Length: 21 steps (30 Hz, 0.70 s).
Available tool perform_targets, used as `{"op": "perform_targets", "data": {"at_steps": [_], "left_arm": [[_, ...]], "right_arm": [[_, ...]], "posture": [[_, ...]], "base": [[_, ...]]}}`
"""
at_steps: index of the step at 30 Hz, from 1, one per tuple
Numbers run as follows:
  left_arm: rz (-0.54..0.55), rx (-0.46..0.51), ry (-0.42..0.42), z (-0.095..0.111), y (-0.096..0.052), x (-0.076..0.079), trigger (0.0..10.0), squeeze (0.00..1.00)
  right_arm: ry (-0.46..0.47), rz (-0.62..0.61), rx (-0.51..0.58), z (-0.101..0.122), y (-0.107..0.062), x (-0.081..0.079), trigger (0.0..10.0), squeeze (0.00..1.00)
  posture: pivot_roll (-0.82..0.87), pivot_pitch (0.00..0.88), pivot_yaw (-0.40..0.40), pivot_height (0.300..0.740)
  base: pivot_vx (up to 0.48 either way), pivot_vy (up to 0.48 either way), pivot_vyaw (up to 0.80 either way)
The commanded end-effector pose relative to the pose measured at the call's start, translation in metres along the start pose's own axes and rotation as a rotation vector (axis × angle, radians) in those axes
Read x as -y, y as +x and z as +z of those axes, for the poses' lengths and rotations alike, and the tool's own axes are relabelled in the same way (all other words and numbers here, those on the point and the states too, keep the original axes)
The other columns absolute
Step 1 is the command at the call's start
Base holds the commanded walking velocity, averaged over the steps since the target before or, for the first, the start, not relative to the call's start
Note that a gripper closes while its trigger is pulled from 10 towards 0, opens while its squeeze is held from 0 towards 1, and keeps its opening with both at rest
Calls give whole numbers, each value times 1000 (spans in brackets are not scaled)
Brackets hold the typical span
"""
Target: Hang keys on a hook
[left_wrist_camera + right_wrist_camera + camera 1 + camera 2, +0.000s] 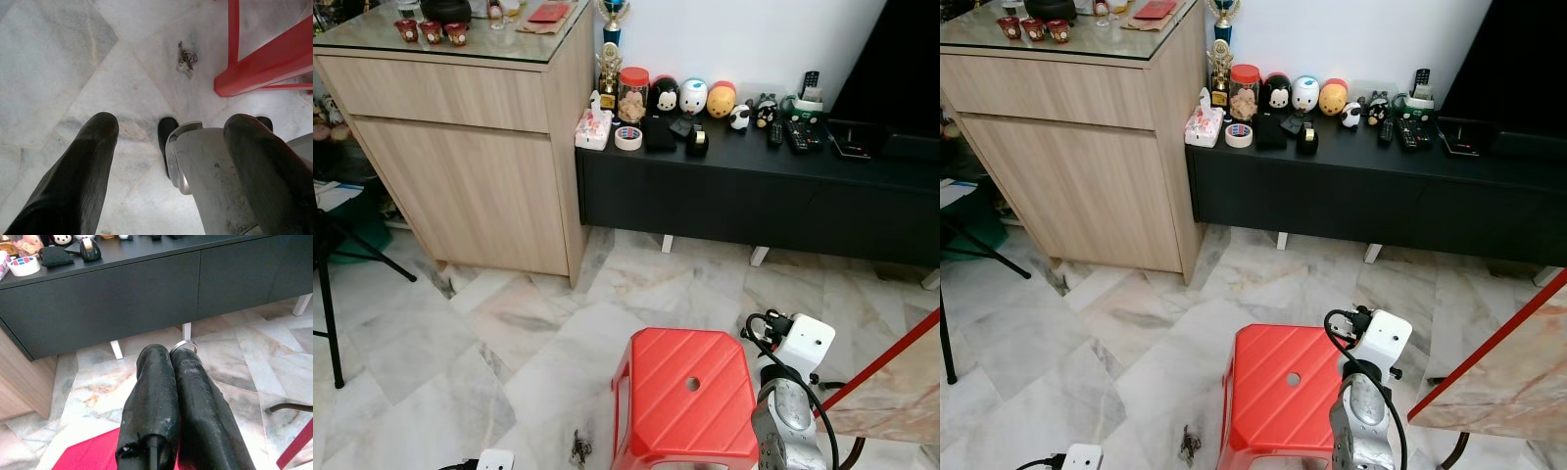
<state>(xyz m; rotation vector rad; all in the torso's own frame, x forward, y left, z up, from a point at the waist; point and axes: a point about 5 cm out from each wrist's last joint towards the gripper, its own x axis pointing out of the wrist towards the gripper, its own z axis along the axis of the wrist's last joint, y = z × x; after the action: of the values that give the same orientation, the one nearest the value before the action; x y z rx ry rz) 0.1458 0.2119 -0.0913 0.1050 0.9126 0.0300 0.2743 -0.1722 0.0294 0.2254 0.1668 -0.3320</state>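
Note:
A small bunch of keys (186,61) lies on the marble floor next to the leg of a red plastic stool (690,397); the bunch (579,448) sits by the stool's left side. My left gripper (173,122) hangs low above the floor, open, with the keys ahead of its fingertips and apart from them. My right arm (801,343) is raised over the stool's right edge. The right gripper (171,352) is shut, and a silver key ring (184,344) pokes out at its fingertips, facing the black cabinet.
A low black cabinet (754,196) along the white wall carries figurines, a tape roll, remotes. A tall wooden cabinet (460,147) with a glass top stands to its left. A tripod leg (328,323) is far left; a red-edged board (891,382) leans at right.

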Motion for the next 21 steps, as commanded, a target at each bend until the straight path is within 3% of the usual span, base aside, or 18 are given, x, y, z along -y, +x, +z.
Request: {"op": "perform_targets", "data": {"at_steps": [1, 11, 21], "left_arm": [[-10, -11, 26, -3, -1, 3, 10000, 0], [-12, -14, 27, -2, 0, 4, 10000, 0], [-16, -14, 30, -1, 0, 4, 10000, 0]], "right_arm": [[4, -3, -30, -6, -2, 2, 10000, 0], [-1, 5, -29, -5, 0, -1, 10000, 0], [-1, 9, -28, -5, 1, -2, 10000, 0]], "posture": [[12, 40, -76, 740], [11, 17, -78, 740], [12, 3, -77, 740]], "base": [[0, 0, 0], [0, 0, 0], [-260, 0, 0]]}}
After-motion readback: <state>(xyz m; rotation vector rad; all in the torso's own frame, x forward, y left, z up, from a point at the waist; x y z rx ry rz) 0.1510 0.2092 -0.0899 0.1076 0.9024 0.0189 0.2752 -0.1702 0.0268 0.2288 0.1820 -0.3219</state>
